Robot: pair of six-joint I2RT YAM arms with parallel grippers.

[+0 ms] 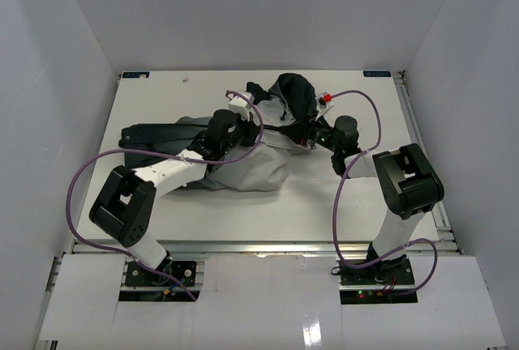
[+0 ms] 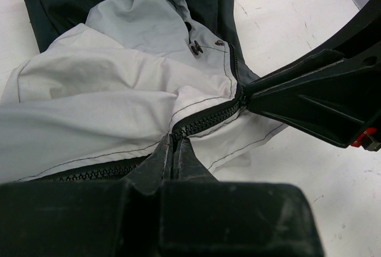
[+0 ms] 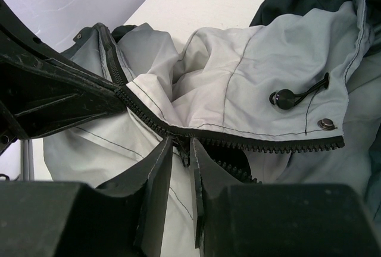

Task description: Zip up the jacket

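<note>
jacket (image 1: 251,168) lies crumpled mid table (image 1: 203,220), long axis left-right, hood end far right. soft, light, floppy; best held at zipper (image 2: 208,117), probably its stiffest line. left gripper (image 2: 174,144) pinches zipper tape. right gripper (image 3: 178,147) jaws close around zipper, can't tell if clamped.

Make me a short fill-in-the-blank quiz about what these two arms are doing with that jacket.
1. The jacket lies on a ___ table.
2. Its zipper has ___ teeth.
3. The left gripper is pinched ___ on the zipper's edge.
4. The right gripper has the zipper ___ its two fingers.

Missing words: white; black; shut; between.
</note>
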